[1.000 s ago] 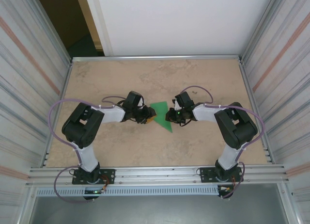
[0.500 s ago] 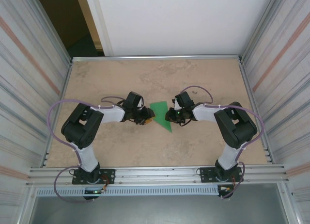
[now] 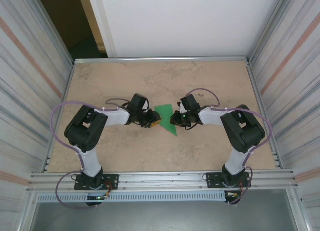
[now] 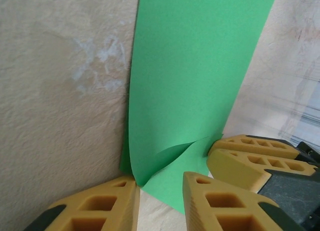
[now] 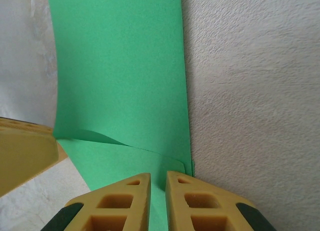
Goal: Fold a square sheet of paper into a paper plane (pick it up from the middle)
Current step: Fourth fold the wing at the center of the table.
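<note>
The green sheet of paper (image 3: 166, 117) lies partly folded at the table's middle, a pointed shape between both grippers. In the left wrist view the sheet (image 4: 195, 66) has a flap curling up near my left gripper (image 4: 161, 183). That gripper is open, one fingertip against the fold, with the paper's corner lying flat beneath the gap. My right gripper (image 5: 158, 177) is nearly shut, a thin slit between its fingers, and its tips rest on the sheet (image 5: 120, 66) by its right edge. From above, the left gripper (image 3: 155, 123) and right gripper (image 3: 174, 121) face each other across the paper.
The tan table (image 3: 160, 81) is walled by metal rails and corrugated panels left and right. The right gripper's fingers (image 4: 252, 156) sit close beside the left gripper's. A left finger (image 5: 25, 151) shows at the right wrist view's left edge.
Almost nothing has changed: both grippers stay at the paper's lower part, and the left arm has shifted only very slightly.
</note>
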